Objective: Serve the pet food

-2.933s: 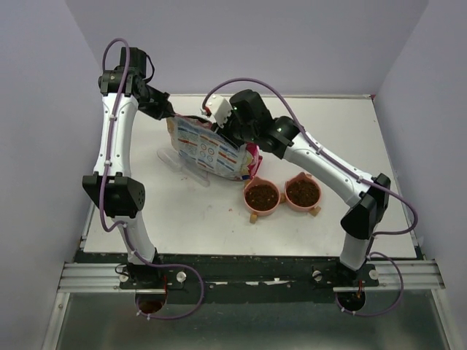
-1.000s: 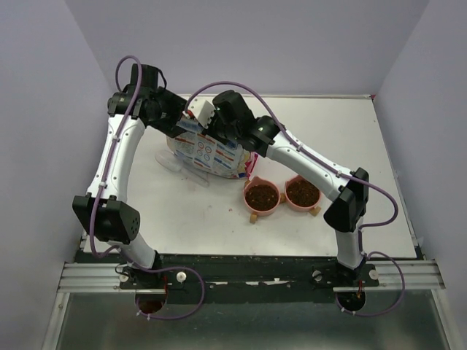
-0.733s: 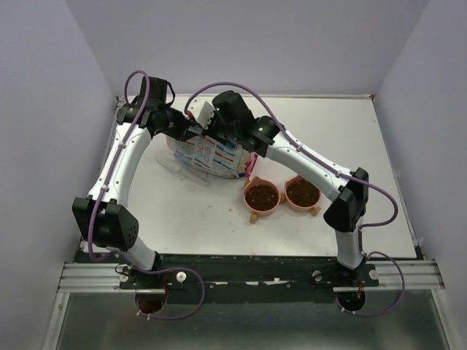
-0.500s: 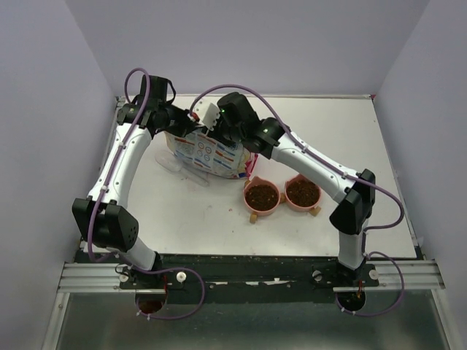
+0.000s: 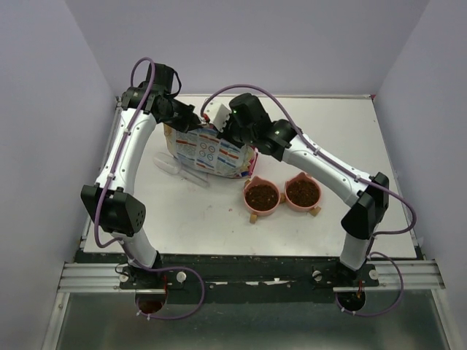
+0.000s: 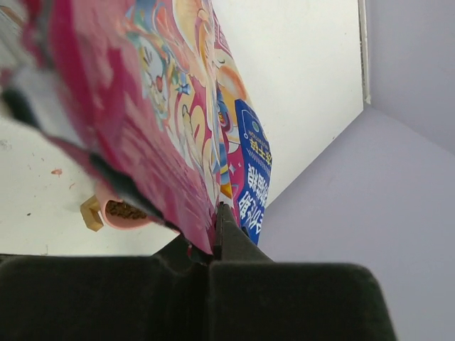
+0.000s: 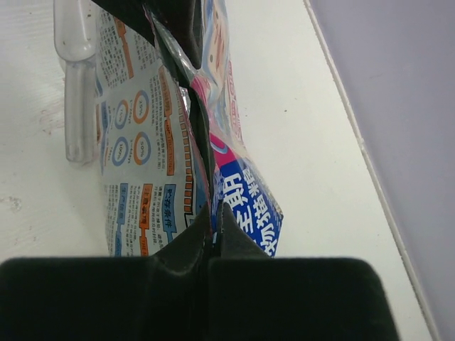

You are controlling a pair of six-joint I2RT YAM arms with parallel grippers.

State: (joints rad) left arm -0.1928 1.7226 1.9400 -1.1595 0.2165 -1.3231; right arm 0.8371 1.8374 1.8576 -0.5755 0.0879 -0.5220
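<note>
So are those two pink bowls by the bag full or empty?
Filled: seen from above, the left bowl and the right bowl each hold dark brown kibble. How deep it lies, I cannot tell.

- On the bag, seen from my right wrist, a blue panel carries large white East Asian characters lying sideways. I cannot read them with certainty.
- From my left wrist, the blue panel again shows white characters, with small print beside them that is too fine to read.
- The bag's white face has blue rings with figures inside and orange strips of tiny print, none legible.
- From above, the bag's print is too small to read.
</note>
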